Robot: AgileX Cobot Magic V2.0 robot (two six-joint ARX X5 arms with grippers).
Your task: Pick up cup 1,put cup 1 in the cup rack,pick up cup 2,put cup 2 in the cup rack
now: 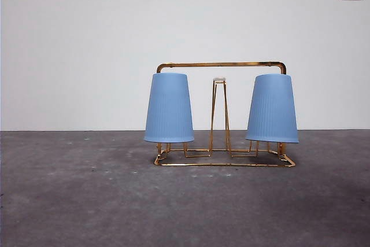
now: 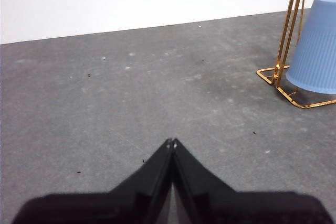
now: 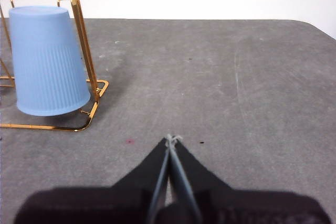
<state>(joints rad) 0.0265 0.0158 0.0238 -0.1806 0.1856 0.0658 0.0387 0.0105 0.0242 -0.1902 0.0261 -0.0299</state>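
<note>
Resting with jaws pressed together and holding nothing, the left gripper [image 2: 171, 142] hovered over bare grey table [image 2: 131, 103], well apart from the gold wire rack [image 2: 286, 51]. The right gripper [image 3: 171, 139] was likewise closed and empty, off the rack's opposite end. On the rack [image 1: 222, 65], two blue ribbed cups hung upside down over pegs: one cup [image 1: 169, 108] at one end, the other cup [image 1: 272, 109] at the far end, with a bare pale-tipped peg [image 1: 219, 80] between them. Both placements looked finished. The remaining risk seemed small: an arm sweeping close could nudge the light rack and tip a cup off its peg.
</note>
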